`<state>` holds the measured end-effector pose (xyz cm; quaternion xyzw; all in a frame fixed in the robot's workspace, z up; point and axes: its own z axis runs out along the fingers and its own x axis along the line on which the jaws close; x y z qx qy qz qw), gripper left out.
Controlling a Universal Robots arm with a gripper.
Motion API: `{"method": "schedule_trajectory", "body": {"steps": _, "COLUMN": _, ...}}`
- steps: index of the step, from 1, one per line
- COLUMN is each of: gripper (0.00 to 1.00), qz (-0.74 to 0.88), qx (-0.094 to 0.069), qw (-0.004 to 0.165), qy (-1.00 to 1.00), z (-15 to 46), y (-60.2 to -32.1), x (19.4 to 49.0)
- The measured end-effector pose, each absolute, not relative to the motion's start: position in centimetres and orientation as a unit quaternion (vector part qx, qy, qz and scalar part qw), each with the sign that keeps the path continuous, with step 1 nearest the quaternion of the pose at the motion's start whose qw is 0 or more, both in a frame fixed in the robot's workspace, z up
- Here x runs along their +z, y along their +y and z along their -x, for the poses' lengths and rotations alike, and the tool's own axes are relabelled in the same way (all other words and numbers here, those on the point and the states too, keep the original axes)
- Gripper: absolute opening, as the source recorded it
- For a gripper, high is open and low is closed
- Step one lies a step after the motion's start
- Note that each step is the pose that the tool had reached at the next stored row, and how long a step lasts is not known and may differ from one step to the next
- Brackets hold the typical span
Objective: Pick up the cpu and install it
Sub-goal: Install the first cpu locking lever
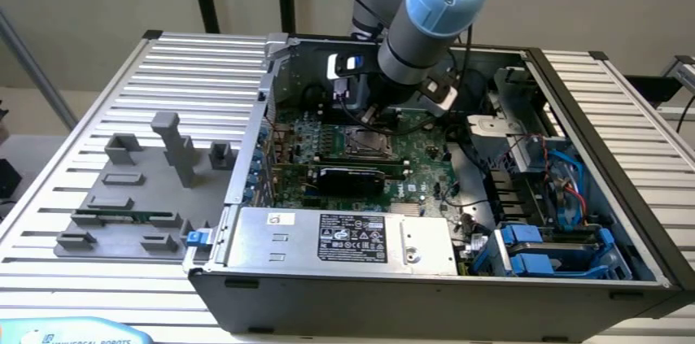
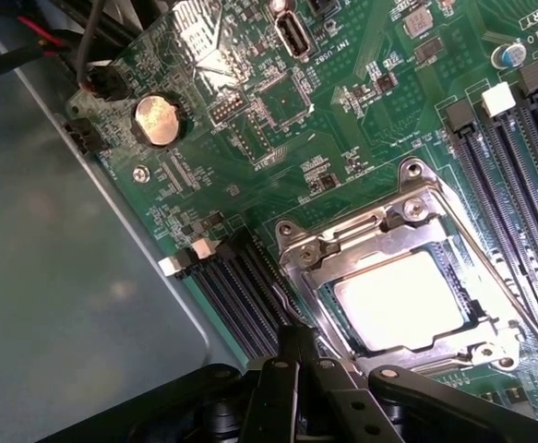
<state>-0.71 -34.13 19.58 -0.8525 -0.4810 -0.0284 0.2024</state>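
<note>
My gripper [image 2: 296, 346] fingers are together, empty, just above the cpu [image 2: 400, 300] in its socket [image 2: 342, 242]; any drift risks scraping it.

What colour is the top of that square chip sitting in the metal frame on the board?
Silvery, glaring almost white; the cpu shows best in the wrist view.

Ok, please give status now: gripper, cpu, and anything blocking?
Gripper shut, empty, above the motherboard. Cpu lies in the socket frame. Nothing blocking there.
</note>
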Motion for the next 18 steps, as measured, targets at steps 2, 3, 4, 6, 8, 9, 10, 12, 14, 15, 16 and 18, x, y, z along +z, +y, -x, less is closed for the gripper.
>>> {"method": "schedule_trajectory", "body": {"steps": 2, "gripper": 0.11, "qz": 0.852, "qx": -0.028, "qw": 0.202, "qy": -0.481, "z": 0.71, "y": -34.26, "x": 19.58}}
{"method": "schedule_trajectory", "body": {"steps": 3, "gripper": 0.11, "qz": 0.852, "qx": -0.028, "qw": 0.202, "qy": -0.481, "z": 0.71, "y": -34.32, "x": 19.58}}
{"method": "schedule_trajectory", "body": {"steps": 4, "gripper": 0.11, "qz": 0.852, "qx": -0.028, "qw": 0.203, "qy": -0.481, "z": 0.71, "y": -34.38, "x": 19.58}}
{"method": "schedule_trajectory", "body": {"steps": 6, "gripper": 0.11, "qz": 0.852, "qx": -0.028, "qw": 0.202, "qy": -0.482, "z": 0.70, "y": -34.45, "x": 19.58}}
{"method": "schedule_trajectory", "body": {"steps": 8, "gripper": 0.11, "qz": 0.852, "qx": -0.028, "qw": 0.203, "qy": -0.482, "z": 0.67, "y": -34.46, "x": 19.57}}
{"method": "schedule_trajectory", "body": {"steps": 9, "gripper": 0.11, "qz": 0.852, "qx": -0.028, "qw": 0.202, "qy": -0.482, "z": 0.63, "y": -34.47, "x": 19.57}}
{"method": "schedule_trajectory", "body": {"steps": 10, "gripper": 0.11, "qz": 0.852, "qx": -0.028, "qw": 0.202, "qy": -0.482, "z": 0.59, "y": -34.47, "x": 19.57}}
{"method": "schedule_trajectory", "body": {"steps": 12, "gripper": 0.11, "qz": 0.852, "qx": -0.028, "qw": 0.203, "qy": -0.483, "z": 0.55, "y": -34.50, "x": 19.56}}
{"method": "schedule_trajectory", "body": {"steps": 14, "gripper": 0.11, "qz": 0.851, "qx": -0.028, "qw": 0.203, "qy": -0.483, "z": 0.55, "y": -34.52, "x": 19.56}}
{"method": "schedule_trajectory", "body": {"steps": 15, "gripper": 0.11, "qz": 0.851, "qx": -0.028, "qw": 0.203, "qy": -0.483, "z": 0.54, "y": -34.54, "x": 19.56}}
{"method": "schedule_trajectory", "body": {"steps": 16, "gripper": 0.11, "qz": 0.851, "qx": -0.028, "qw": 0.203, "qy": -0.483, "z": 0.54, "y": -34.57, "x": 19.57}}
{"method": "schedule_trajectory", "body": {"steps": 18, "gripper": 0.11, "qz": 0.851, "qx": -0.028, "qw": 0.203, "qy": -0.483, "z": 0.55, "y": -34.61, "x": 19.58}}
